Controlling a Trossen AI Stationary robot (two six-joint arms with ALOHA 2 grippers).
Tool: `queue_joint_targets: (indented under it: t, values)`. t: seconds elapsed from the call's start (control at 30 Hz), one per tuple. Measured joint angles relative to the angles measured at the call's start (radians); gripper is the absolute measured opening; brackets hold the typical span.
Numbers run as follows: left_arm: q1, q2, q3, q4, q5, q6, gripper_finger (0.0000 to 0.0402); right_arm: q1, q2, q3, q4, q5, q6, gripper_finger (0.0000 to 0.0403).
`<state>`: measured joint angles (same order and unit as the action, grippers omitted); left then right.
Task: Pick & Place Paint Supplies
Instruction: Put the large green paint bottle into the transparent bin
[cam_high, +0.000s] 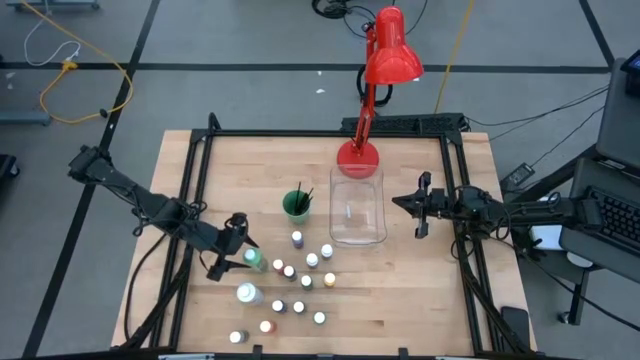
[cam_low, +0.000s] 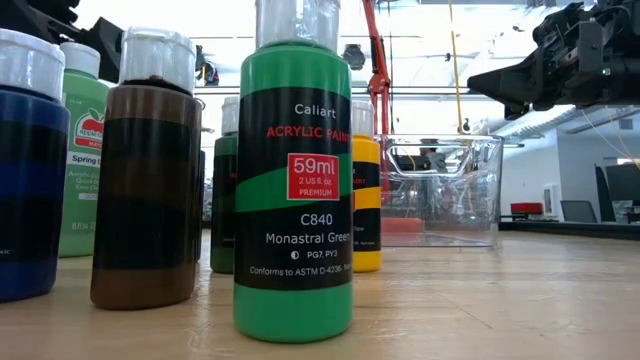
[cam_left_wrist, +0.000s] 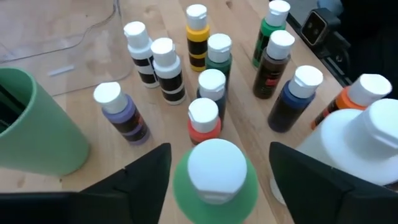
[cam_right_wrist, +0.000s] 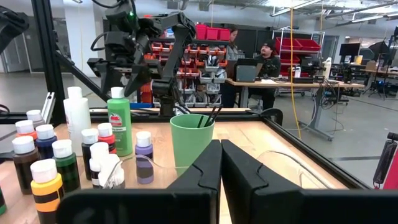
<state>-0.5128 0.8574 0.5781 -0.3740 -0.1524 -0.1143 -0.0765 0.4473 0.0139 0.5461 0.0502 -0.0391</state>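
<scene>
A pale wooden counter (cam_high: 400, 290) inside a black frame is carrying the work, grey workshop floor around it. The larger light-green, white-capped paint bottle (cam_high: 252, 260) is standing at the cluster's nine o'clock edge, and the left gripper (cam_left_wrist: 219, 163) is straddling it, jaws spread, not gripping. The grasp step seems under way; next the jaws must close, lift, and travel toward two o'clock to the clear rectangular bin (cam_high: 358, 232). The right gripper (cam_high: 421, 204) is waiting at the bin's three o'clock, jaws closed.
</scene>
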Motion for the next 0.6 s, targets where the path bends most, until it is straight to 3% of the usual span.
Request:
queue_joint_targets:
  t: [0.23,0.43,0.6]
  values:
    - [0.012,0.000,0.000,0.007,-0.005,-0.043,0.0196,0.000,0.000,0.000,-0.001,0.000,-0.003,0.0004]
    - [0.027,-0.002,0.000,-0.024,-0.004,-0.096,0.0102,0.000,0.000,0.000,-0.002,0.000,-0.003,0.0004]
    - [0.041,-0.001,0.001,-0.016,-0.003,-0.098,0.0100,0.000,0.000,0.000,-0.005,0.000,-0.004,0.0004]
